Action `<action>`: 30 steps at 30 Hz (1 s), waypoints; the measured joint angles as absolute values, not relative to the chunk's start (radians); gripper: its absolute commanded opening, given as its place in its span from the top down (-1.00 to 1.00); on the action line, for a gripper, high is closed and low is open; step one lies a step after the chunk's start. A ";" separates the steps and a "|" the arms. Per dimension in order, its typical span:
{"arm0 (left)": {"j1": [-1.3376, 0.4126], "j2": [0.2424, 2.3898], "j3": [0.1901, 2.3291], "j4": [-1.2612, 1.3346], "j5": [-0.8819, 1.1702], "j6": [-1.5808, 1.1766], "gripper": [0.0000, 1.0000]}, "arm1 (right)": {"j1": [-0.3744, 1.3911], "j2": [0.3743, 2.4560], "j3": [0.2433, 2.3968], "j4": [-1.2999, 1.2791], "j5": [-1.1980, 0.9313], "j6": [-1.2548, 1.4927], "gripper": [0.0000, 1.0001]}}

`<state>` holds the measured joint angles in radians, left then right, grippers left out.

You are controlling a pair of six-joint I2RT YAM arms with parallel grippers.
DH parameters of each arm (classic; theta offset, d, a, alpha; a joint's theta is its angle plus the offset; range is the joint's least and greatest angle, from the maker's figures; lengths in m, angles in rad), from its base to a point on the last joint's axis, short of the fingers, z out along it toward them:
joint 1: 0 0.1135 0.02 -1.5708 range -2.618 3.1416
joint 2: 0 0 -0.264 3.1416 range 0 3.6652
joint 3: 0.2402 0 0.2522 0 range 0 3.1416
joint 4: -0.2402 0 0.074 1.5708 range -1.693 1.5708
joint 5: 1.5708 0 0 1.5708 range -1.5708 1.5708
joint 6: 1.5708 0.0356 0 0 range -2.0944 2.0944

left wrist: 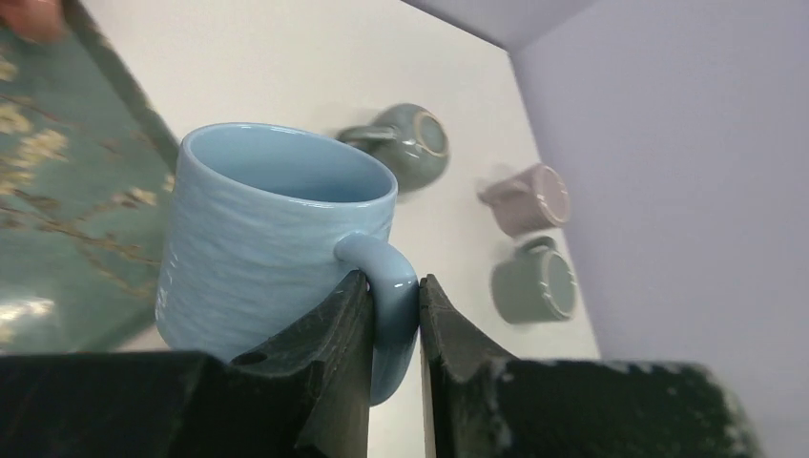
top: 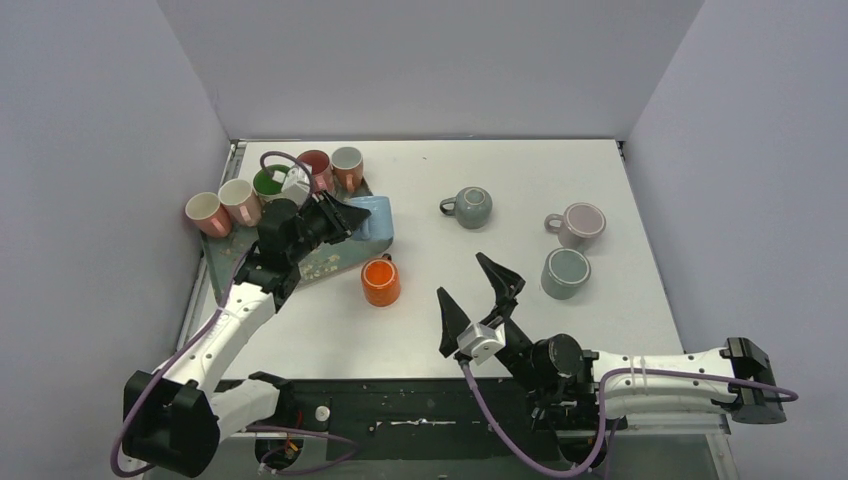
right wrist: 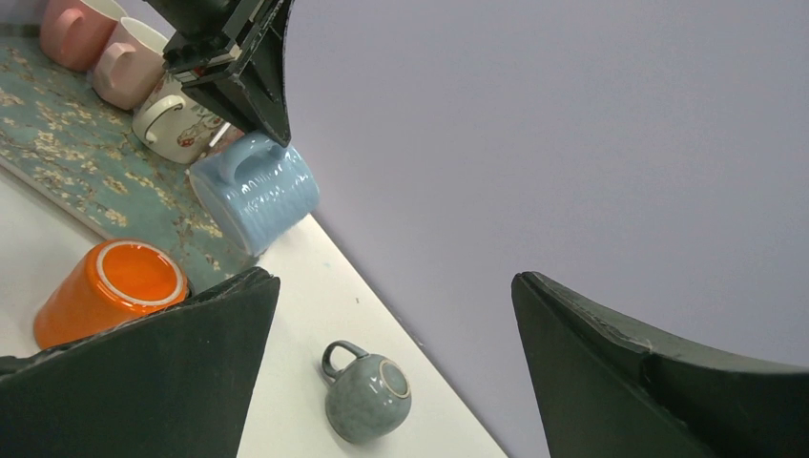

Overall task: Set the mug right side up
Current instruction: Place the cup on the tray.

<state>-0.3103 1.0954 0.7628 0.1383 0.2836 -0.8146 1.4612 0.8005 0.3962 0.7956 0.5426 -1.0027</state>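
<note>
My left gripper [top: 348,215] is shut on the handle [left wrist: 393,286] of a light blue ribbed mug [top: 376,218]. It holds the mug tilted at the right edge of the teal floral tray [top: 322,266]. In the left wrist view the mug [left wrist: 267,239] shows its open mouth and the two jaws pinch the handle. In the right wrist view the mug [right wrist: 258,196] hangs handle-up over the tray's edge. My right gripper [top: 480,292] is open and empty, raised above the table's near middle, with wide jaws [right wrist: 391,279].
An orange mug [top: 381,281] stands base-up beside the tray. A round grey-green mug [top: 470,206] stands base-up mid-table. A pink mug [top: 580,224] and a grey mug [top: 565,272] stand at the right. Several mugs [top: 240,200] crowd the tray's back.
</note>
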 measured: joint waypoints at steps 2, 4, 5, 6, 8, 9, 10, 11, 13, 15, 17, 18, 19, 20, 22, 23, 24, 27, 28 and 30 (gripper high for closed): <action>-0.302 1.104 0.763 0.138 0.230 -0.736 1.00 | 1.461 0.783 0.390 0.780 0.542 -0.982 -1.00; -0.293 1.120 0.762 0.140 0.181 -0.665 1.00 | 1.461 0.774 0.388 0.768 0.540 -0.968 -1.00; -0.289 1.131 0.762 0.142 0.160 -0.636 1.00 | 1.461 0.770 0.387 0.761 0.538 -0.962 -1.00; -0.284 1.147 0.762 0.146 0.144 -0.610 1.00 | 1.461 0.766 0.385 0.756 0.536 -0.956 -1.00; -0.274 1.182 0.762 0.155 0.123 -0.570 1.00 | 1.461 0.760 0.382 0.746 0.534 -0.950 -1.00; -0.271 1.204 0.762 0.164 0.113 -0.554 1.00 | 1.461 0.758 0.381 0.744 0.534 -0.947 -1.00; -0.267 1.226 0.760 0.177 0.107 -0.537 1.00 | 1.462 0.756 0.381 0.739 0.533 -0.944 -1.00; -0.265 1.245 0.754 0.193 0.100 -0.525 1.00 | 1.462 0.754 0.381 0.736 0.533 -0.941 -1.00; -0.261 1.269 0.730 0.234 0.087 -0.502 1.00 | 1.465 0.749 0.381 0.729 0.529 -0.934 -1.00; -0.259 1.286 0.712 0.265 0.081 -0.484 1.00 | 1.468 0.744 0.381 0.724 0.525 -0.930 -1.00; -0.255 1.309 0.693 0.316 0.081 -0.466 1.00 | 1.469 0.744 0.381 0.723 0.522 -0.929 -1.00; -0.253 1.319 0.686 0.338 0.081 -0.462 1.00 | 1.470 0.744 0.381 0.720 0.522 -0.929 -1.00; -0.250 1.329 0.674 0.370 0.081 -0.458 1.00 | 1.471 0.744 0.381 0.719 0.522 -0.929 -1.00; -0.248 1.339 0.662 0.403 0.081 -0.455 1.00 | 1.472 0.744 0.381 0.717 0.522 -0.929 -1.00; -0.243 1.354 0.636 0.463 0.082 -0.449 1.00 | 1.474 0.744 0.381 0.714 0.521 -0.929 -1.00; -0.241 1.361 0.627 0.482 0.083 -0.447 1.00 | 1.474 0.744 0.381 0.712 0.521 -0.929 -1.00; -0.238 1.367 0.615 0.513 0.084 -0.445 1.00 | 1.474 0.744 0.381 0.710 0.520 -0.929 -1.00; -0.236 1.370 0.582 0.569 0.079 -0.448 1.00 | 1.474 0.744 0.381 0.705 0.520 -0.929 -1.00; -0.236 1.367 0.576 0.574 0.073 -0.452 1.00 | 1.474 0.744 0.381 0.705 0.519 -0.929 -1.00; -0.236 1.356 0.568 0.567 0.051 -0.464 1.00 | 1.474 0.744 0.381 0.704 0.520 -0.930 -1.00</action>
<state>-0.2359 1.3563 0.5682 0.5667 0.0505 -0.4644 1.4742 0.7444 0.3809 0.7044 0.5198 -0.9302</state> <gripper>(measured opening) 0.176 0.999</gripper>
